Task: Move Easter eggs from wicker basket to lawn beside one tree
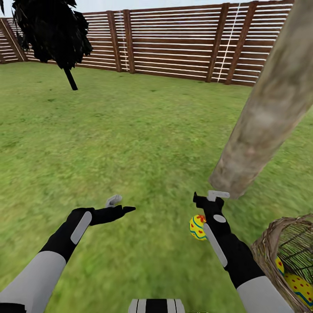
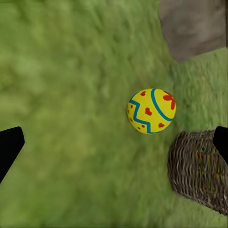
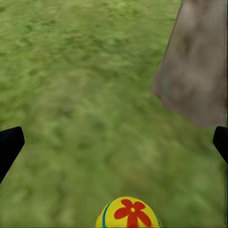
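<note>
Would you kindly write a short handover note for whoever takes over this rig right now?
Left gripper: open, empty, over the lawn.
Right gripper: open, empty, near the tree.
One egg lies on the grass by the trunk's foot, beside the right arm.
Basket stands at the right next to the tree; two eggs show inside.
Done: one egg out. Left: move the two from the basket to the same tree.

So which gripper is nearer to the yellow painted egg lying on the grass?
Right. The right gripper hangs open just beside the yellow painted egg, near the pale tree trunk. The left gripper, also open, is farther off across the grass.
</note>
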